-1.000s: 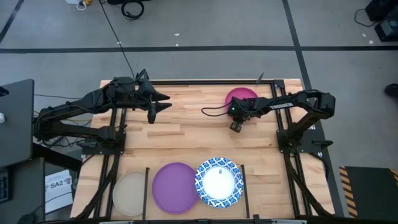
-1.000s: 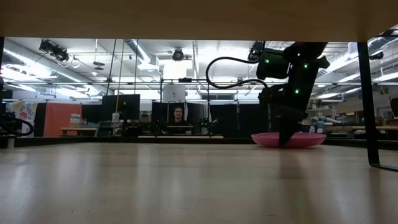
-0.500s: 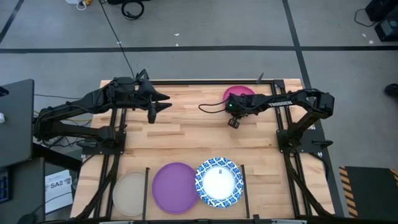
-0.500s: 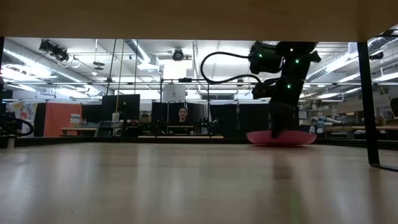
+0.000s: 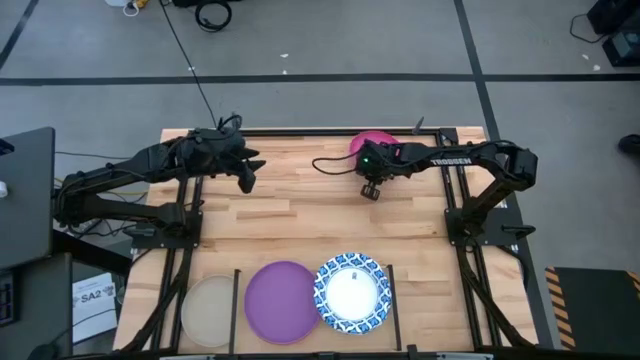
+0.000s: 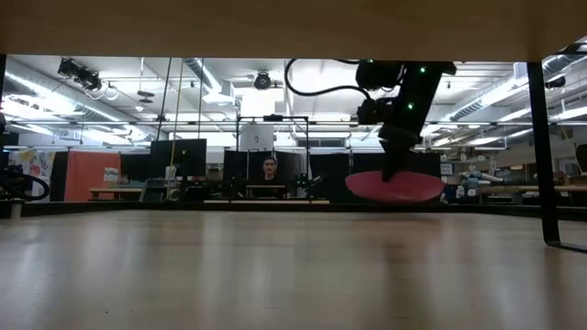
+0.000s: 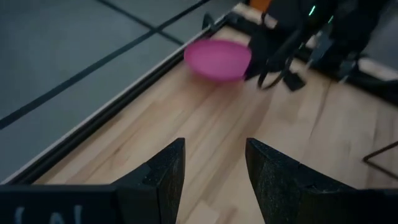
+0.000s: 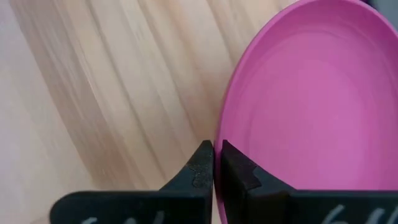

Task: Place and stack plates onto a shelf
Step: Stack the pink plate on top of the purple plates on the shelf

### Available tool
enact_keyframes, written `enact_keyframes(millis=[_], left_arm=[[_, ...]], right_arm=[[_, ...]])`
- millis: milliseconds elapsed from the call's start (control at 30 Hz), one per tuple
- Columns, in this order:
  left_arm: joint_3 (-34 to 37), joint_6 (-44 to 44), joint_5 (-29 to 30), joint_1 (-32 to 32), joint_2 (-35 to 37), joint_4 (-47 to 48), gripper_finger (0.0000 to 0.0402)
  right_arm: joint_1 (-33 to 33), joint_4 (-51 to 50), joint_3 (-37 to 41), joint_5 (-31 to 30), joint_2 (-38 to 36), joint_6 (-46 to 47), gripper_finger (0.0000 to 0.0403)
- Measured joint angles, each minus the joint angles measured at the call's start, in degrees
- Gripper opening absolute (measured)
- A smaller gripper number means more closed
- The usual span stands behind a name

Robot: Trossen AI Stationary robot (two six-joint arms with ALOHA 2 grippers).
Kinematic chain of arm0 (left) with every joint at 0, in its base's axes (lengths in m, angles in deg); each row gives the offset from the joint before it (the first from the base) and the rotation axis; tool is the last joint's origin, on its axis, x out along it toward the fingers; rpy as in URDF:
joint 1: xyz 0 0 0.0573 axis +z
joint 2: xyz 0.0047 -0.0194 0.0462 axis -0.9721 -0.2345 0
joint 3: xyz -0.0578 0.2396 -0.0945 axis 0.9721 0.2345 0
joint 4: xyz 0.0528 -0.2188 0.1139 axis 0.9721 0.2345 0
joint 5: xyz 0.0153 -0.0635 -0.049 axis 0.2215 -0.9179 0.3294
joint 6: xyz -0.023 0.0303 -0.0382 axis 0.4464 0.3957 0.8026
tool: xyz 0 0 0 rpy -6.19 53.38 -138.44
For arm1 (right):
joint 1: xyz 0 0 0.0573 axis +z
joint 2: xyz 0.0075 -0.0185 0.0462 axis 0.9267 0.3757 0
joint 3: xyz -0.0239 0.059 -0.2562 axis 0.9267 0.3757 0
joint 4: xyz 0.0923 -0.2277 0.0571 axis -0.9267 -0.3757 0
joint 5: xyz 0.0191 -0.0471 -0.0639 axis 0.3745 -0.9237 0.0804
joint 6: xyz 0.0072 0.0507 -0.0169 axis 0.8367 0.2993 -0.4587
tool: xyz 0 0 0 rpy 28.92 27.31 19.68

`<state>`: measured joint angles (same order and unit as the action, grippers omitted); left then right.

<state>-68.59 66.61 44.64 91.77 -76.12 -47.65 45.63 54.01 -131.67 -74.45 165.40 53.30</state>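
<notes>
A magenta plate (image 5: pixel 374 141) hangs just above the table's far edge, with my right gripper (image 5: pixel 366 166) shut on it; the low view shows this plate (image 6: pixel 394 186) off the wood. On the light-wood shelf (image 5: pixel 300 225), between thin black bars at the near edge, lie a beige plate (image 5: pixel 208 310), a purple plate (image 5: pixel 283 300) and a blue-rimmed plate (image 5: pixel 351 292). My left gripper (image 5: pixel 245 176) hangs open over the far left of the table, touching nothing, and looks toward the magenta plate (image 7: pixel 217 59). My right gripper pinches the magenta plate's rim (image 8: pixel 225 140) between its two fingers, one finger on the plate's inner face and one on its outer side. The fingers slant down from above. The plate is lifted clear of the table, nearly level, reaching away from the fingertips.
Black frame bars stand at the table's sides (image 5: pixel 187 215) (image 5: pixel 455 215), and a black upright (image 6: pixel 539 147) shows in the low view. Bare wood lies between the arms and the plates at the near edge. A person sits in the room far behind (image 6: pixel 270 170).
My right gripper has risen and gone toward the table's left and far edge, and the magenta plate, which lay on the wood, is lifted clear with it. My left gripper has tipped its fingers downward while sinking a little and drawing back toward the left.
</notes>
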Motion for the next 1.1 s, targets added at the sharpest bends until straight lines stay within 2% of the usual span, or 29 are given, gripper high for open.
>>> enact_keyframes(millis=[300, 467, 800, 1100], left_arm=[[0.0, 0.0, 0.0, 0.0, 0.0, 5.7, 0.0174], [0.0, 4.8, 0.4, 0.6, 0.0, 6.2, 0.0174], [0.0, 9.2, 0.5, 8.1, 0.0, 6.1, 0.0174], [0.0, 19.8, 0.4, 13.2, 0.0, 6.1, 0.0174]], right_arm=[[0.1, -1.6, -5.8, -0.3, -0.1, -2.2, 0.0015], [0.4, -3.1, -10.1, -0.4, -0.1, -4.6, 0.0015], [4.7, -3.6, -18.5, -0.5, -0.2, -12.2, 0.0015], [10.8, -3.3, -21.3, -0.7, -0.2, -22.2, 0.0017]])
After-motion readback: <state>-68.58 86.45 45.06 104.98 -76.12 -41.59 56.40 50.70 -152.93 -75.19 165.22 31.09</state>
